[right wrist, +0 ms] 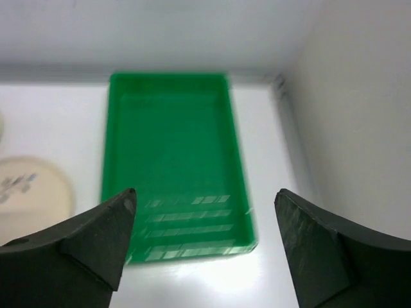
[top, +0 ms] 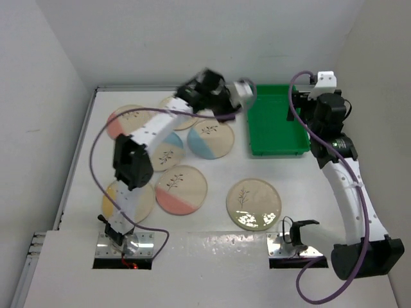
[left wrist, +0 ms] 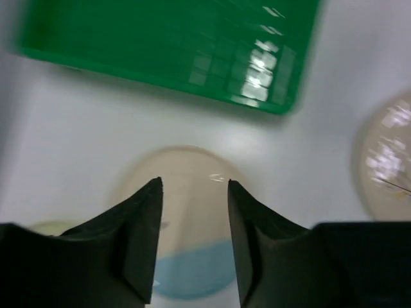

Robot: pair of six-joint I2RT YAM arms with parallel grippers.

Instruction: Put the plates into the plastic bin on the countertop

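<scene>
Green bin at the far right, plates spread flat to its left

The plastic bin (top: 277, 153) lies with its long axis running away from the arms, a short end nearest them. The plates (top: 181, 189) lie flat on the countertop (top: 218, 173). The left gripper (left wrist: 194, 183) hangs half-spread, gripping nothing – the right gripper (right wrist: 205, 196) gapes wide above the bin

A robotics lab is shown: a left arm (top: 148, 135) and right arm (top: 350, 192) are bolted to a countertop (top: 308, 186) enclosed by white walls (top: 192, 38).
</scene>
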